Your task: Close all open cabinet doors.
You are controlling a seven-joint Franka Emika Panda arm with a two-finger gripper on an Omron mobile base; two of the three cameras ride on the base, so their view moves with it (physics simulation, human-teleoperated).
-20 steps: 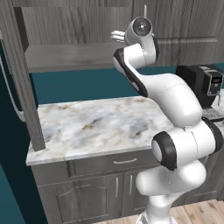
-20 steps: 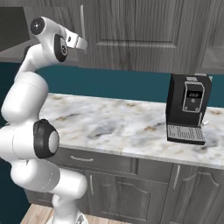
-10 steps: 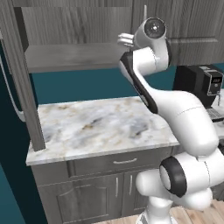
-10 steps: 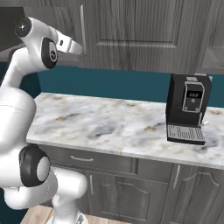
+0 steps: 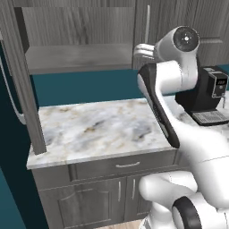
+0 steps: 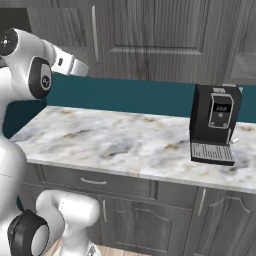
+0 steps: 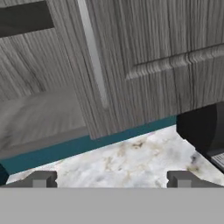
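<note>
Task not done. Far left, one cabinet door (image 5: 20, 85) stands swung out edge-on over the left edge of the worktop (image 5: 103, 129), which leaves the wall cabinet's shelf (image 5: 76, 58) exposed. Right of that opening, the next door (image 7: 144, 61) sits flush, its handle (image 7: 92, 52) vertical beside the gap; that one looks closed. So, judging from this, the left door is what's left; I can't see whether others are open out of frame.

My gripper (image 7: 109, 179) has its fingers spread wide, holding nothing, up high near the closed door's lower edge, above the worktop and well apart from the open door. Coffee machine (image 6: 214, 122) sits toward the right end.

Versus a second ago: my arm has swung its upper joints right and slightly down, the hand now further right along the cabinet front. Doors unchanged, jaw spread unchanged.
</note>
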